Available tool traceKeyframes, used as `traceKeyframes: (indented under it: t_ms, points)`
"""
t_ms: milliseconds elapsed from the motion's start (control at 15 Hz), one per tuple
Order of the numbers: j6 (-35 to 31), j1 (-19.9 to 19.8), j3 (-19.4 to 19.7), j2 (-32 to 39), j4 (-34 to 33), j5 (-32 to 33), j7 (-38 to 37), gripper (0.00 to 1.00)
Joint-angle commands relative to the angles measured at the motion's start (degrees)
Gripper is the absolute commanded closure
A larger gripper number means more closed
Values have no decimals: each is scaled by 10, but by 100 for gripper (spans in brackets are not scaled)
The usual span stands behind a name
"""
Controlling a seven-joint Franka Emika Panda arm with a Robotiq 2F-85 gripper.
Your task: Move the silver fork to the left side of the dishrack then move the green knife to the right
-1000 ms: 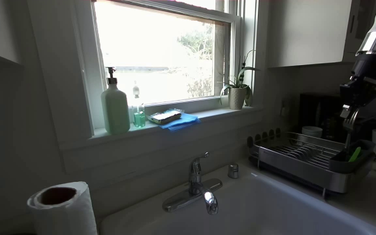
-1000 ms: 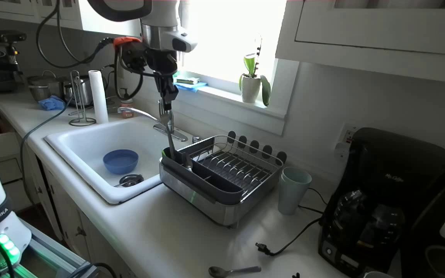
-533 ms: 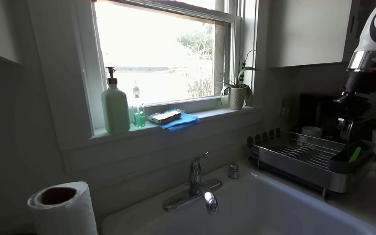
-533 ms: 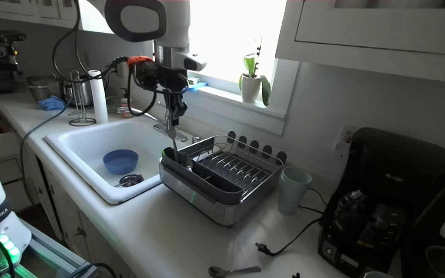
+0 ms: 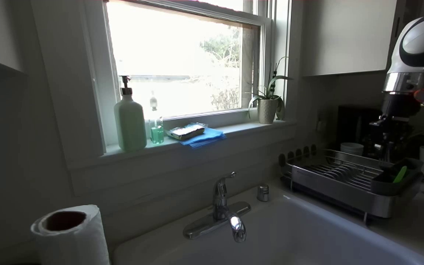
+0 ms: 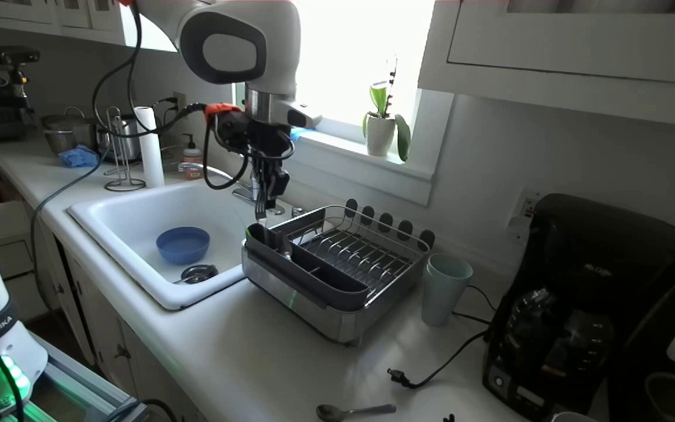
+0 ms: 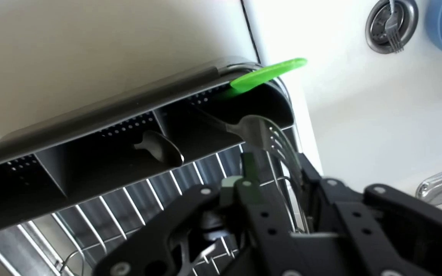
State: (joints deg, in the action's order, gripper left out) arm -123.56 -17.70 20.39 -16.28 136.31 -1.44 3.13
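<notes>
Jaws at silver fork — grip unclear; lower end hidden in caddy.

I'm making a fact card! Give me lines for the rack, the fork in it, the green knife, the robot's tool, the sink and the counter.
Dish rack: on the counter beside the sink
Silver fork: tines up, in the cutlery holder's compartment nearest the sink
Tool: at the fork's tines; whether it grips them is unclear
Green knife: same compartment, sticking out over the rim
Holder spoon: in the next compartment
Sink: blue bowl; another fork across the drain
Counter: another spoon and a black coffee maker
</notes>
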Motion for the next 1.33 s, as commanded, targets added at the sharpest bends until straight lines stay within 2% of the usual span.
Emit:
traceKeyframes:
  t_ms: [0, 333, 400, 667, 1067, 1267]
  points:
    - [30, -6, -6, 3, -16, 21, 9, 37]
    - [40, -4, -11, -10, -8, 29, 5, 3]
    - [35, -3, -11, -11, -7, 25, 7, 0]
    - [37, -1, -7, -19, -5, 10, 13, 0]
    - [102, -3, -14, -3, -11, 37, 13, 0]
    - [126, -2, -12, 10, -17, 28, 5, 0]
